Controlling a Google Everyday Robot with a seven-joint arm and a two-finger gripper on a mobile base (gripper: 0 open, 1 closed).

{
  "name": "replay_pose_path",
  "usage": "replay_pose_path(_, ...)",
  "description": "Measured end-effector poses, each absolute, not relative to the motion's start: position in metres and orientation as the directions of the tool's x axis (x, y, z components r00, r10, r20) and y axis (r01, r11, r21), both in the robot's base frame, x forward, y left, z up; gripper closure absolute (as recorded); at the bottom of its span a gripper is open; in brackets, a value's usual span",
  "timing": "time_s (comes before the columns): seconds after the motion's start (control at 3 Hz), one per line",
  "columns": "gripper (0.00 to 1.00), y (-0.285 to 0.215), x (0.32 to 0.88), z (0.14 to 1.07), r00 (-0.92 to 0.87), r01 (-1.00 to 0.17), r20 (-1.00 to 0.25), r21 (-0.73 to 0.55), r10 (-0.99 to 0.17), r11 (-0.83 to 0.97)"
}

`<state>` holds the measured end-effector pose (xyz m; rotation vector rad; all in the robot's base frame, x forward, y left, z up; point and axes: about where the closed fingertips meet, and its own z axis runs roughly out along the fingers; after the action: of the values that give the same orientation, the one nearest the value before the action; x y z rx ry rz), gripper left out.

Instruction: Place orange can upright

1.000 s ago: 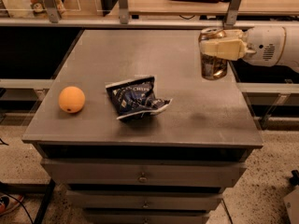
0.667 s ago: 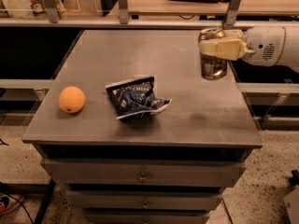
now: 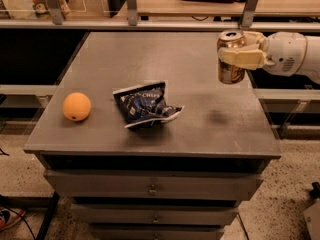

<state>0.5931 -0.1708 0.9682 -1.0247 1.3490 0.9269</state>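
Observation:
The orange can point(image 3: 230, 71) is a shiny coppery drink can with a silver top. It stands upright in the air above the right side of the grey cabinet top point(image 3: 200, 84). My gripper point(image 3: 239, 54) comes in from the right on a white arm and is shut on the can, its cream fingers point(image 3: 245, 59) wrapped around the can's upper half. The can's shadow falls on the surface below and to the left of it.
A round orange fruit point(image 3: 76, 106) lies at the left front of the top. A crumpled dark blue chip bag point(image 3: 145, 105) lies in the middle front. Drawers sit below. A rail and desks run behind the cabinet.
The can and gripper have moved slightly sideways above the top; the fruit and bag have not moved.

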Motion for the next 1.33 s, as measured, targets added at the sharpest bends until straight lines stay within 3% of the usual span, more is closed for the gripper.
replay_pose_path(0.67, 1.0, -0.186, 0.594, 0.952, 0.148, -0.953, -0.989, -0.151, -0.032, 0.261)
replay_pose_path(1.33, 1.0, -0.193, 0.593, 0.932, 0.18, -0.949, -0.983, -0.178, -0.016, 0.262)
